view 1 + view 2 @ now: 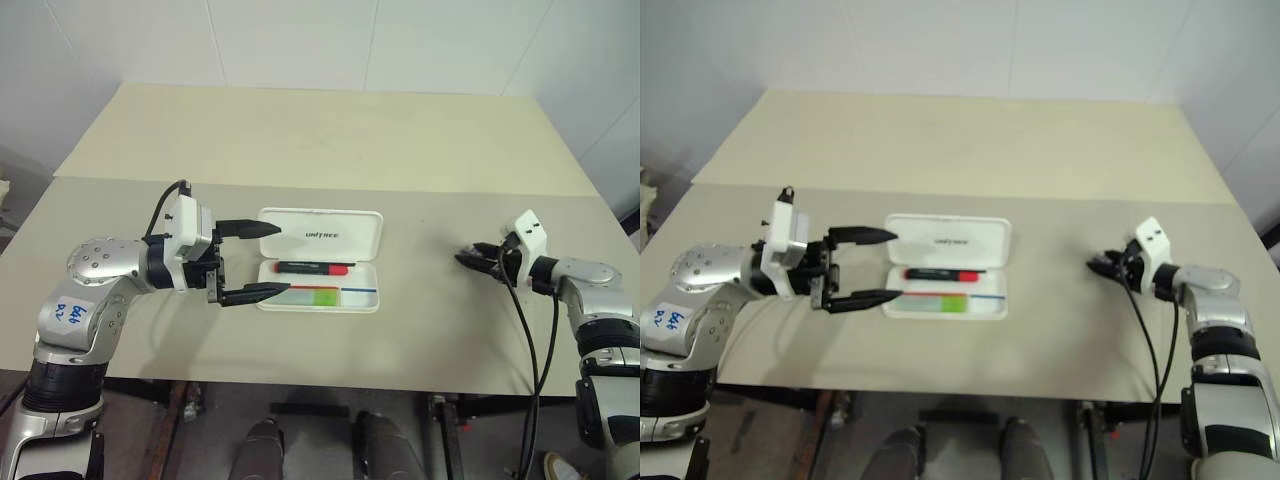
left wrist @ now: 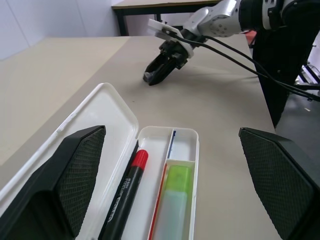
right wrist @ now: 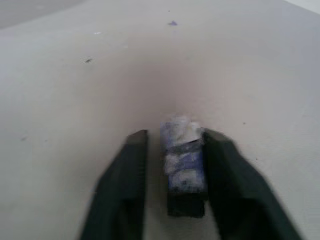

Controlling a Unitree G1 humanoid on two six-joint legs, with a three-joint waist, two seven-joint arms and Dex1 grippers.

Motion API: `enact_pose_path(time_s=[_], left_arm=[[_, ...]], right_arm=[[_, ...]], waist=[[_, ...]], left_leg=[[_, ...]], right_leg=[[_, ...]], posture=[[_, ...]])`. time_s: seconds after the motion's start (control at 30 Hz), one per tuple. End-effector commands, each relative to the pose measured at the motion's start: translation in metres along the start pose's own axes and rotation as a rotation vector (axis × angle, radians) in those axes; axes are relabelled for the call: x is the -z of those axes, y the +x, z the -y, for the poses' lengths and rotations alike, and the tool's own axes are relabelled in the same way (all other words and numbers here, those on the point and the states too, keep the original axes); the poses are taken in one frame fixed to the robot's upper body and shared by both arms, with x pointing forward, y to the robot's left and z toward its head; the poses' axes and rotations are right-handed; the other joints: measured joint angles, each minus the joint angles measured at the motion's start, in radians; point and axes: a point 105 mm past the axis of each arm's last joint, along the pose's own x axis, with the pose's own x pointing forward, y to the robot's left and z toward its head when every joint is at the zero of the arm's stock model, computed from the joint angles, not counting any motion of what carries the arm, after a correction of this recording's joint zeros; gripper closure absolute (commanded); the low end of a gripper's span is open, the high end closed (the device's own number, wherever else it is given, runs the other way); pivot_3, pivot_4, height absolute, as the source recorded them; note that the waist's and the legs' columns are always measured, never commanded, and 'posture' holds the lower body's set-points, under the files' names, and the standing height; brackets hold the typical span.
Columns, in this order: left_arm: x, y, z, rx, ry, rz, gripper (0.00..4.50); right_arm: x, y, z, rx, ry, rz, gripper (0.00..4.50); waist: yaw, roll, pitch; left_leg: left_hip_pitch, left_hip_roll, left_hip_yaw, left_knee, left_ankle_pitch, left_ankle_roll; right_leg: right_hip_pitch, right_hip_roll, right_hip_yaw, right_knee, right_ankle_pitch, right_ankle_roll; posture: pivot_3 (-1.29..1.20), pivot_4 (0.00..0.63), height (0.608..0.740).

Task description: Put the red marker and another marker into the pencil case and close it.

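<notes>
while the left gripper point(image 1: 247, 261) stands wide open and empty, one finger over the lid and one at the tray's near edge, the right gripper point(image 1: 478, 258) rests shut on the table point(image 1: 420, 150), well apart, a small blue-and-white thing between its fingers. red marker point(image 1: 313, 268) and green marker point(image 1: 313, 296) lie inside the open case point(image 1: 320, 232). step in hand, judged: closing; next, swing the lid over. left forearm level, pointing across

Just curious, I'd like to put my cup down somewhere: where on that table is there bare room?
The far half of the table behind the pencil case is bare, as is the stretch between the case and the right hand. It is crowded at the case's left end, where the left hand straddles it.
</notes>
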Motion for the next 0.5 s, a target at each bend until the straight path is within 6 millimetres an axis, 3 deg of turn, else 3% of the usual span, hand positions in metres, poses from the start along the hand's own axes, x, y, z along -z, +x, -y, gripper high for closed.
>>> enact_pose_path(time_s=[0.03,0.1,0.17,0.23,0.33,0.5], left_arm=[[-0.010,-0.004,0.001,-0.003,0.058,0.002,0.00],[-0.009,-0.005,0.000,-0.002,0.061,-0.005,0.00],[-0.006,-0.008,-0.001,0.005,0.075,-0.026,0.00],[-0.002,-0.013,-0.002,0.018,0.089,-0.053,0.00],[0.008,-0.022,0.001,0.050,0.099,-0.104,0.00],[0.023,-0.036,0.008,0.094,0.093,-0.169,0.00]], right_arm=[[0.011,-0.013,0.005,0.022,0.008,-0.045,4.08],[0.006,-0.011,0.000,-0.003,-0.011,-0.031,4.08],[-0.012,-0.004,-0.014,-0.078,-0.075,0.014,4.08],[-0.034,0.002,-0.034,-0.170,-0.155,0.070,4.08],[-0.068,0.006,-0.076,-0.343,-0.238,0.151,4.08],[-0.091,0.004,-0.132,-0.543,-0.313,0.195,4.08]], waist=[[0.000,0.000,0.000],[-0.002,0.000,0.000],[-0.004,0.000,0.000],[-0.006,0.001,0.000],[-0.023,0.004,0.002],[-0.028,0.004,0.002]], left_leg=[[0.000,0.000,0.000,0.000,0.000,0.000],[0.000,0.000,0.000,0.000,0.000,0.000],[0.000,0.000,0.000,-0.002,0.000,0.000],[0.000,0.000,0.000,-0.004,0.000,0.000],[-0.001,0.001,0.001,-0.006,0.000,-0.001],[-0.002,0.001,0.001,-0.007,-0.001,-0.001]], right_leg=[[0.000,0.000,0.000,0.000,0.000,0.000],[-0.001,0.000,0.000,0.002,0.000,0.000],[-0.002,0.000,0.000,0.003,0.002,0.003],[-0.004,0.000,0.000,0.004,0.006,0.013],[-0.007,0.000,0.000,0.005,0.006,0.013],[-0.008,0.001,0.000,0.004,0.004,0.013]], posture=[[0.00,0.150,0.740],[0.00,0.150,0.740],[0.00,0.150,0.740],[0.00,0.150,0.740],[0.00,0.150,0.740],[0.00,0.150,0.740]])
